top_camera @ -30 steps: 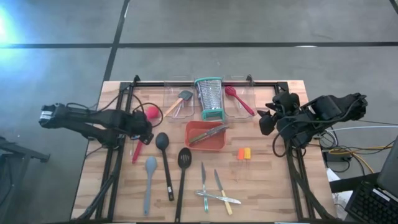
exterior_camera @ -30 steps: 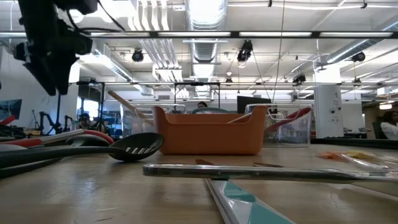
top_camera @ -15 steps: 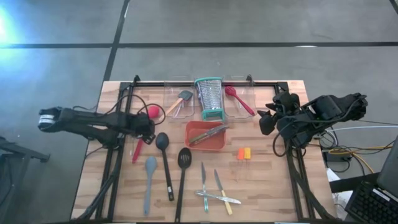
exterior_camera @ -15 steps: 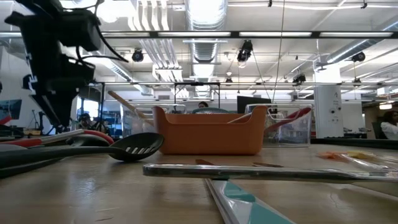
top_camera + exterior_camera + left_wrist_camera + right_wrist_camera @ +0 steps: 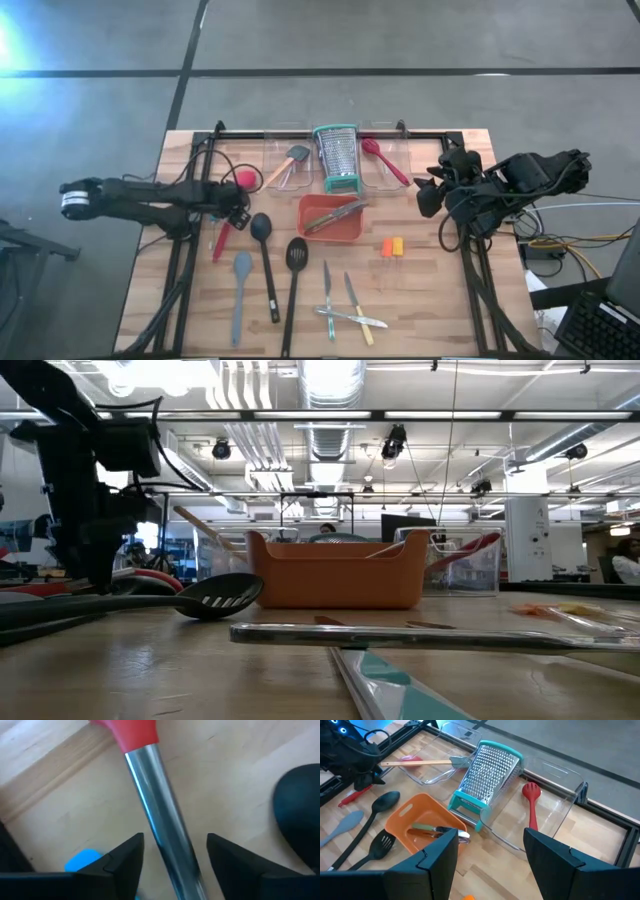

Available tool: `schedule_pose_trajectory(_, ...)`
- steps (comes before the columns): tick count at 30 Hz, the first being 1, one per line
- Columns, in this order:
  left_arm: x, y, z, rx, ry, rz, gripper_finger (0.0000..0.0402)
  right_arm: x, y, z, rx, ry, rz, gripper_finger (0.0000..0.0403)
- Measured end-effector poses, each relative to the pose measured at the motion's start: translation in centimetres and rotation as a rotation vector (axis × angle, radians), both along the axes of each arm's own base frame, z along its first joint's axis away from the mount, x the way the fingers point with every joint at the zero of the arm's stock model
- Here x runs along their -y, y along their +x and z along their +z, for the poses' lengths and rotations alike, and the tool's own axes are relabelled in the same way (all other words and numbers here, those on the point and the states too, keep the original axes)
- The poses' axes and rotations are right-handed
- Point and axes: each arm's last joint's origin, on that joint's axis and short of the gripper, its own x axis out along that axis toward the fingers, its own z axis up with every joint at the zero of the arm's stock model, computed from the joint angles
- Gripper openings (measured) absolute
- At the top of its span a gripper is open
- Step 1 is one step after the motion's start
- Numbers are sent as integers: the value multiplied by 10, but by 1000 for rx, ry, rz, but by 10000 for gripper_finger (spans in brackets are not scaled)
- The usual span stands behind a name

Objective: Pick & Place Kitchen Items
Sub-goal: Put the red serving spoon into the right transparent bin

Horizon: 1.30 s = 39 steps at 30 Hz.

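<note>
Low over the table's left side, the left gripper straddles the red-headed steel-handled spoon lying on the wood, fingers apart, not gripping; the right gripper waits half open; the orange tray holds steel-handled utensils.

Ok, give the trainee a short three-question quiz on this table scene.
1. True or false: the left gripper straddles the steel handle of the red spoon.
2. What lies in the orange tray? A) grater B) a slim utensil C) nothing
3. Fill in: the grater is ____ between the two clear bins.

Key: 1 true; 2 B; 3 lying down
</note>
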Motion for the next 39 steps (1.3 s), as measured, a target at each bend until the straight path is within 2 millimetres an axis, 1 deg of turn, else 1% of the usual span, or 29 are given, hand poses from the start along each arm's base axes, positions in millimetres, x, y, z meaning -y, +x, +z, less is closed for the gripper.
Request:
schedule_pose_trajectory(4,-1,-1,-8,30,2,30,159,0,0,0,0,0,0,219)
schedule_pose_trajectory(8,-2,-1,-10,80,-3,131,75,0,0,0,0,0,0,219)
schedule_pose_trajectory(9,-2,-1,-10,89,-3,142,68,0,0,0,0,0,0,219)
schedule_pose_trajectory(12,-3,2,-7,115,17,158,68,0,0,0,-1,-2,1,219)
schedule_pose_trajectory(18,-7,11,12,187,65,184,68,0,0,0,2,4,-3,219)
schedule_pose_trajectory(21,-8,16,29,238,75,179,68,0,0,0,0,27,0,219)
schedule_pose_trajectory(24,-7,16,47,235,72,165,68,-1,0,-1,-6,45,8,219)
schedule_pose_trajectory(27,-8,17,72,278,88,136,67,-1,0,-1,-6,56,7,219)
schedule_pose_trajectory(31,-8,18,112,398,135,105,52,-1,0,-1,2,65,-3,219)
schedule_pose_trajectory(35,-7,10,144,420,191,105,48,-1,0,-1,12,74,-13,219)
schedule_pose_trajectory(39,-7,0,166,391,265,109,48,-2,2,0,38,83,-11,219)
